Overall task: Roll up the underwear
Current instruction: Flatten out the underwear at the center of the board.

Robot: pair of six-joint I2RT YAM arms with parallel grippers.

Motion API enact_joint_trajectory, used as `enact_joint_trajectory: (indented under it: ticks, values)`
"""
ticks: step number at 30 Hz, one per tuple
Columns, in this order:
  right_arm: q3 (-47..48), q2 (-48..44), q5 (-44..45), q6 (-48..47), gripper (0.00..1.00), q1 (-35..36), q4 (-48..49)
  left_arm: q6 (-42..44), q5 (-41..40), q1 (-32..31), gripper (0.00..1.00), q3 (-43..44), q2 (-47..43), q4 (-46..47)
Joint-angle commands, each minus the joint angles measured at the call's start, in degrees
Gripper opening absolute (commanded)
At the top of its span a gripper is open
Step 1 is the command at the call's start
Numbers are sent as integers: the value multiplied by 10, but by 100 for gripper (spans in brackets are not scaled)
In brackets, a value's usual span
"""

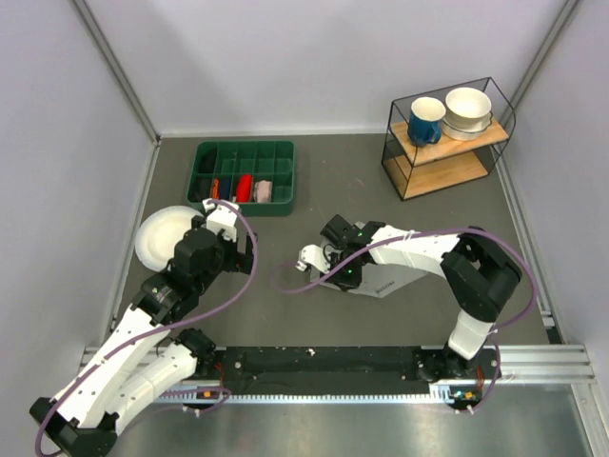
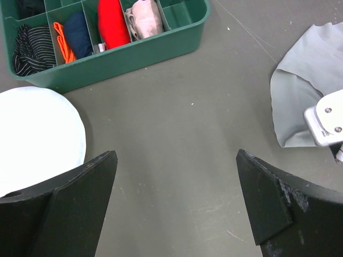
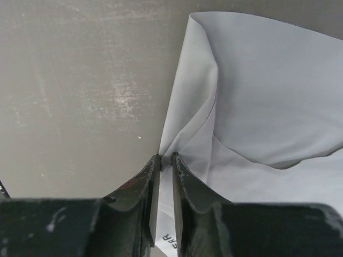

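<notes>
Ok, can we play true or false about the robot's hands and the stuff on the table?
1. The right hand is pinching the grey underwear. True.
2. The left hand is holding a red roll. False: it is open and holds nothing. The red roll sits in the green tray.
3. The white plate is on the shelf. False: it lies on the table beside the left arm.
4. A blue mug stands on the shelf. True.
</notes>
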Motion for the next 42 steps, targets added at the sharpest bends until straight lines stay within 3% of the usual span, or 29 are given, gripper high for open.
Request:
enact_joint_trajectory:
  ticks: [1, 7, 14, 21, 25, 31, 34, 35, 38, 42]
  values:
    - [15, -20, 32, -1, 9, 0, 9, -7, -4, 1, 99, -2, -3, 14]
    - [15, -24, 16, -1, 6, 0, 4, -8, -3, 1, 99, -2, -5, 13]
    - [12, -51, -47, -10, 9, 0, -20, -7, -2, 1, 99, -1, -1, 14]
    - [10, -44, -52, -14, 10, 0, -23, -7, -2, 1, 99, -2, -1, 14]
    - [10, -46, -65, -14, 4, 0, -28, -7, -2, 1, 99, -1, 0, 15]
    - [28, -49, -172, -6, 0, 23, -62, -7, -2, 1, 99, -1, 2, 14]
    - [37, -33, -222, 7, 9, 59, -65, -9, -2, 1, 99, -1, 2, 13]
    - [45, -25, -241, 12, 22, 66, -68, -10, -2, 1, 99, -1, 3, 10]
    - [69, 4, -283, 16, 36, 79, -80, -16, 2, 1, 99, -1, 3, 8]
    - [87, -8, -283, 4, 40, 61, -106, -24, 24, 1, 99, -4, 6, 7]
